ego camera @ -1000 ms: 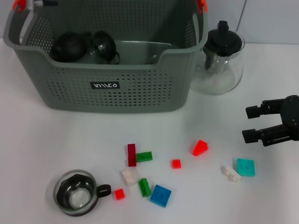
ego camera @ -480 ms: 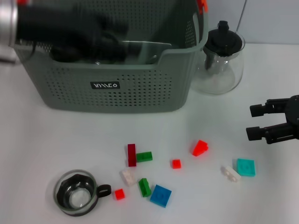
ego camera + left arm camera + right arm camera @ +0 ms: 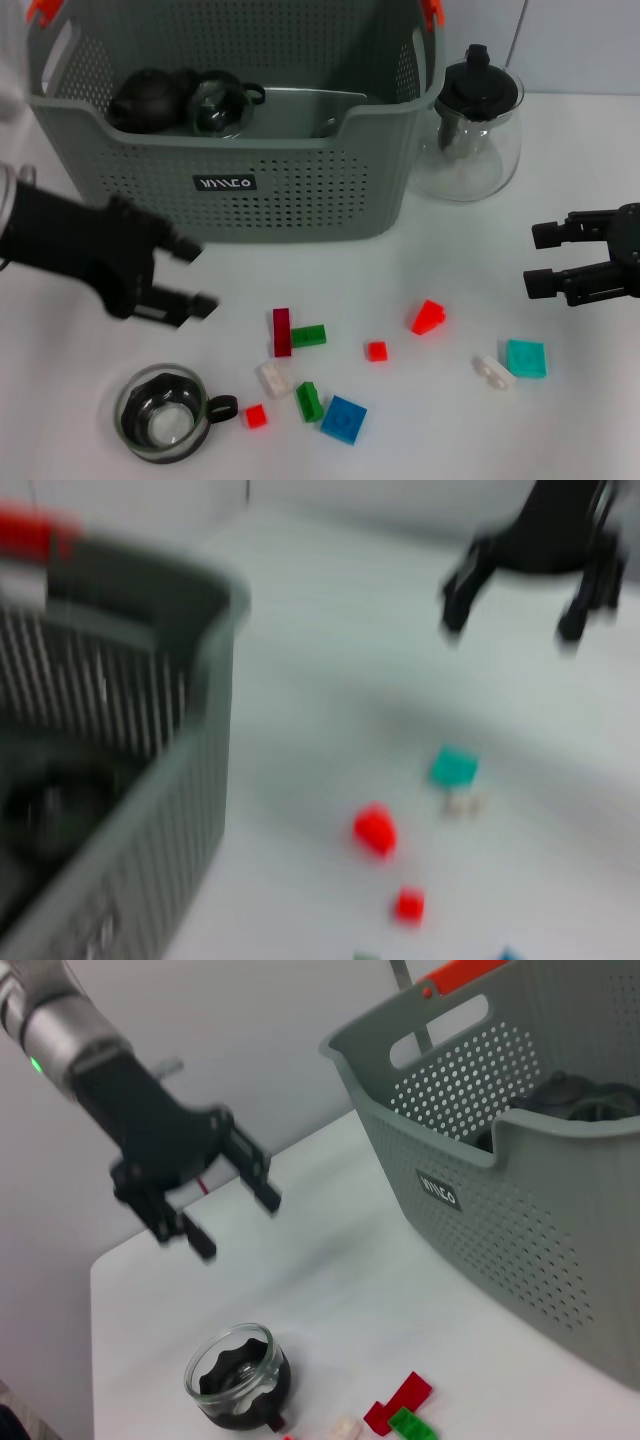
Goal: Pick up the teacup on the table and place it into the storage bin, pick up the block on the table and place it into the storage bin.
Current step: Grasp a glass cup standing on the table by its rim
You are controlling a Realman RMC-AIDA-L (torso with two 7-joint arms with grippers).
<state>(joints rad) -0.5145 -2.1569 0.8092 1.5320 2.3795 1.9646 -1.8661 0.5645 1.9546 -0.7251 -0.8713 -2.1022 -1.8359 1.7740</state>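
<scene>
Left gripper (image 3: 190, 277) noted at left of centre in the head view, fingers spread and carrying nothing, above and just right of the teacup (image 3: 162, 412) at lower left. Seen the same way in the right wrist view (image 3: 232, 1210), cup (image 3: 238, 1376) below it. Cup upright on the table (image 3: 120, 250), handle toward the small red block (image 3: 256, 416).

Storage bin (image 3: 230, 120) across the upper left, dark cups already lying inside. Teapot (image 3: 470, 125) just beside its right wall.

Right gripper (image 3: 538, 262) at right edge, fingers apart, nothing held, above the teal block (image 3: 526, 358) and white block (image 3: 494, 372).

Risks, judged:
- Cup wall round and glassy; an off-centre close likely to squirt it sideways or tip it.
- Handle close to the red block; a descending finger could catch and scatter it, or nudge the nearby white block (image 3: 274, 377).
- Bin wall tall; a low carry could strike the rim and knock the cup loose.
- Drop onto cups already inside could chip glass.
- Blocks flat and small; a pinch could slip off.
</scene>
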